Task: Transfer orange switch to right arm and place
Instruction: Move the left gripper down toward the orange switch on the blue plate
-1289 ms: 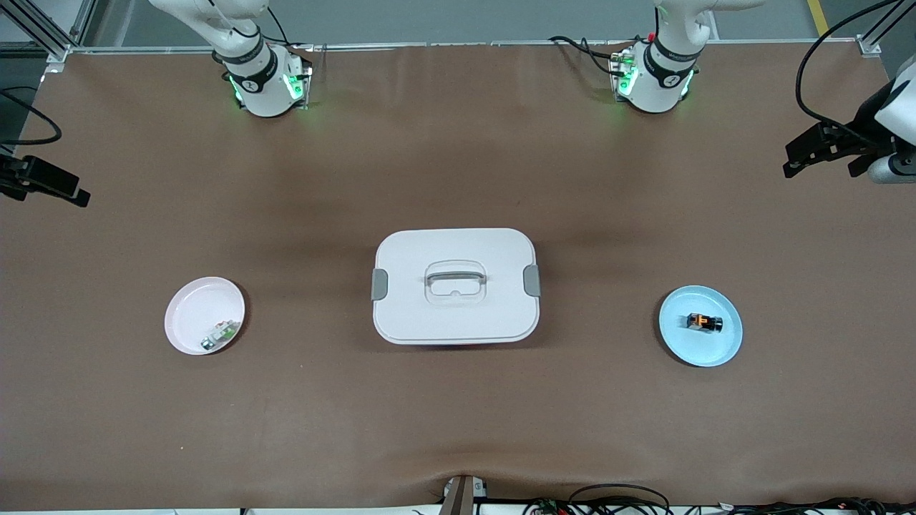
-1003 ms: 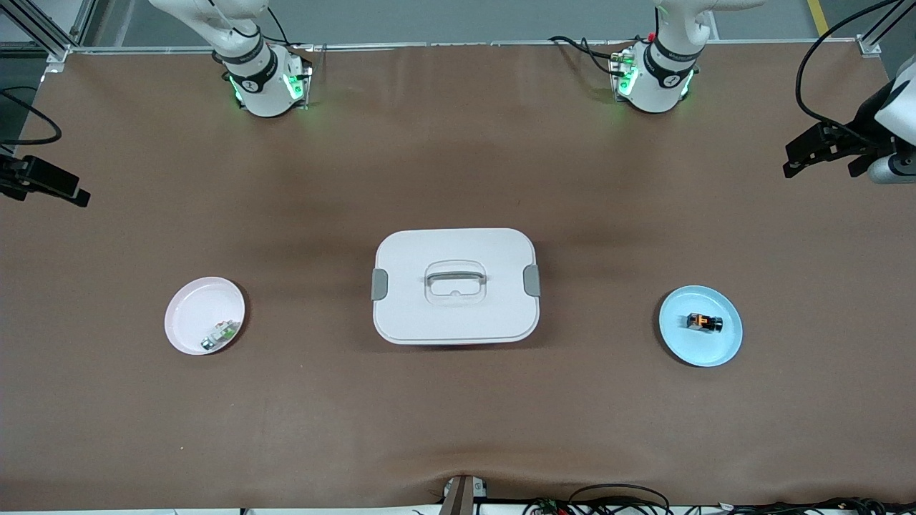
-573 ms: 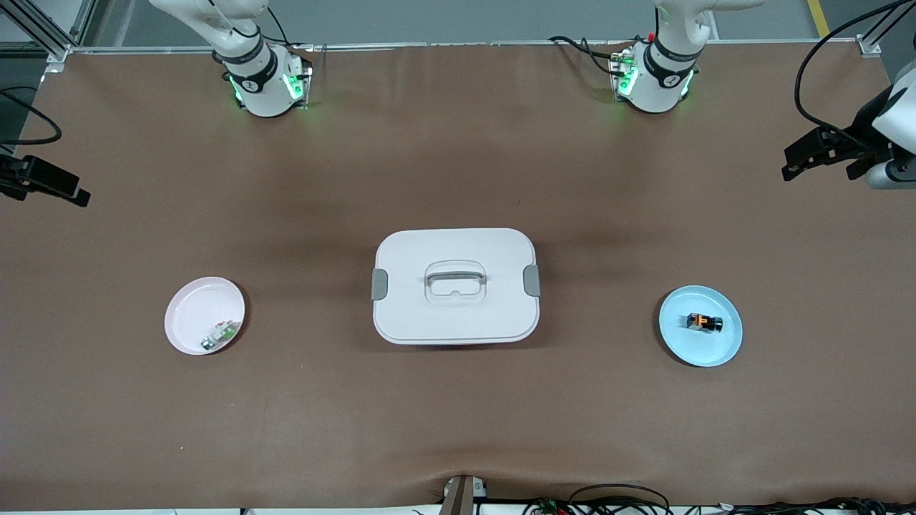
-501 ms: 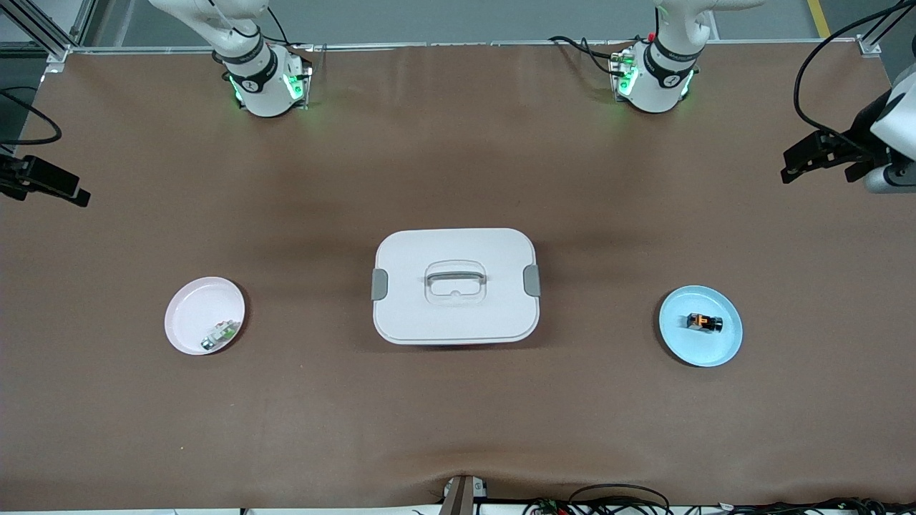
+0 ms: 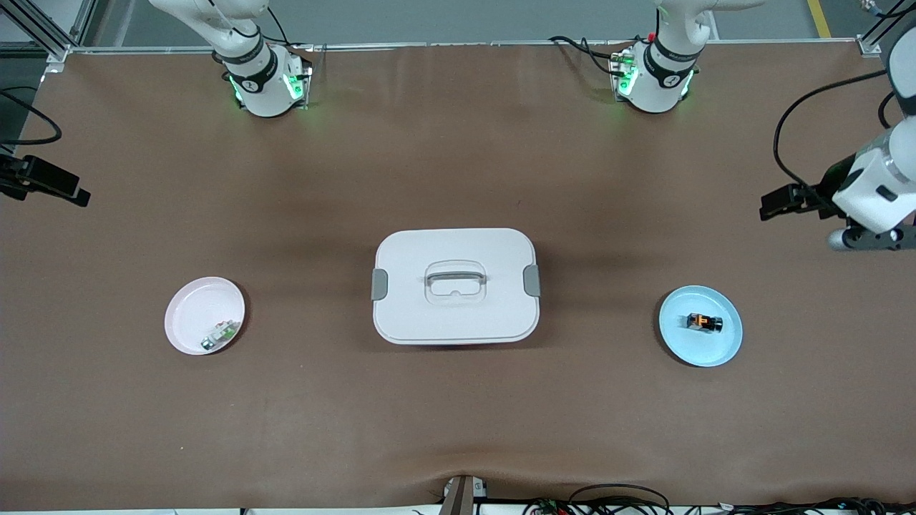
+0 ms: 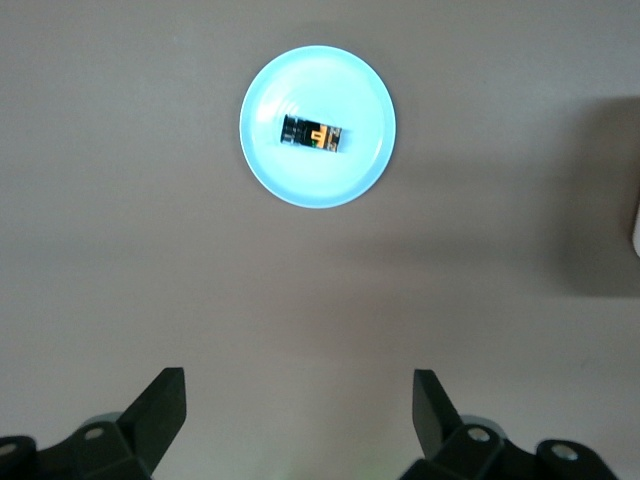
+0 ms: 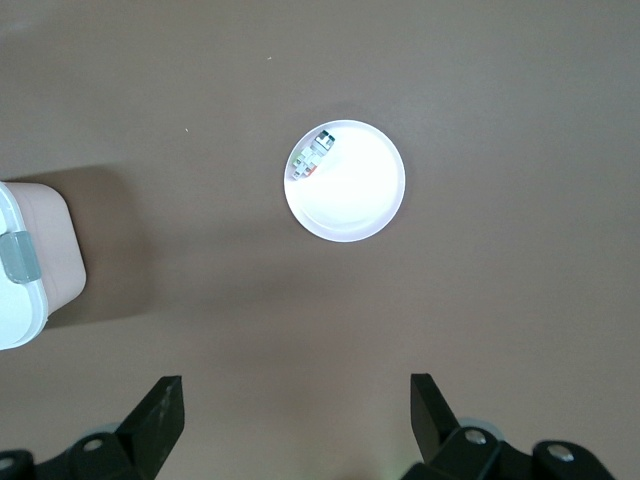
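The orange switch (image 5: 704, 322), a tiny black part with orange marks, lies in a light blue plate (image 5: 680, 345) toward the left arm's end of the table. It also shows in the left wrist view (image 6: 313, 134), in the plate (image 6: 300, 182). My left gripper (image 5: 781, 202) hangs open and empty over bare mat beside that plate; its jaws stand wide apart in the left wrist view (image 6: 298, 402). My right gripper (image 5: 71, 193) waits open and empty over the mat at the right arm's end (image 7: 297, 402).
A white lidded box with grey clips (image 5: 455, 315) stands mid-table; its corner shows in the right wrist view (image 7: 25, 290). A pale pink plate (image 5: 189, 315) holds small white-and-green parts (image 5: 220, 333), also seen in the right wrist view (image 7: 313, 155). Brown mat covers the table.
My left arm has swung lower in the front view, bringing its gripper closer to the blue plate. The right arm, the switch and the plates have not moved.
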`<action>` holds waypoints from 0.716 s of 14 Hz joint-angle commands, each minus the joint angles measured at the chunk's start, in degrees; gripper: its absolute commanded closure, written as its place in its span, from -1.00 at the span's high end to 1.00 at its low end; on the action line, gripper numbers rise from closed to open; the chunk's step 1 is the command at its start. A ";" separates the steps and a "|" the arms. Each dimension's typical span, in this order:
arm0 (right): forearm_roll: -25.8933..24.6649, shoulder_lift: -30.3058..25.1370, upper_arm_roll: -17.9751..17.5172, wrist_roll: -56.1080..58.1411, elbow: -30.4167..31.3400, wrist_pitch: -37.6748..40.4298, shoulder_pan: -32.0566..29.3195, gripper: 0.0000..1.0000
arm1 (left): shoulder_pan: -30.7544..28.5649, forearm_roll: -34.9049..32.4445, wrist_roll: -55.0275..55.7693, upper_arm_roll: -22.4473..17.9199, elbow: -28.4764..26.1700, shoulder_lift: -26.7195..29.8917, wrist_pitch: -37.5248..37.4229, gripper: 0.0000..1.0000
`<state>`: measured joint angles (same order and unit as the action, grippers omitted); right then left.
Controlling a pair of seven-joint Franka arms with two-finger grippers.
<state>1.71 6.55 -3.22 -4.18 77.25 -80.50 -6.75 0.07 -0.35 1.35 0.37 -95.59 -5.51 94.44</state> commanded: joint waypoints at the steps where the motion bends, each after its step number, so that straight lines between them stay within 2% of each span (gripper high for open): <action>1: 0.57 -1.19 -0.21 -0.48 0.98 0.08 -0.36 1.00 | -0.16 0.00 -0.03 -0.19 1.90 -3.88 1.19 1.00; 7: 0.57 -1.19 -0.21 -0.48 0.98 0.08 -0.36 1.00 | 0.10 -0.17 -1.26 -0.19 1.29 -11.35 11.36 1.00; 10: 0.57 -1.19 -0.21 -0.48 1.06 0.08 -0.36 1.00 | 0.10 -1.65 -1.44 -0.11 -2.22 -12.59 18.48 1.00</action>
<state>1.71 6.55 -3.22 -4.18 77.26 -80.49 -6.75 0.07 -0.62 1.07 0.35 -95.83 -17.91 109.13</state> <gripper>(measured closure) 0.000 0.000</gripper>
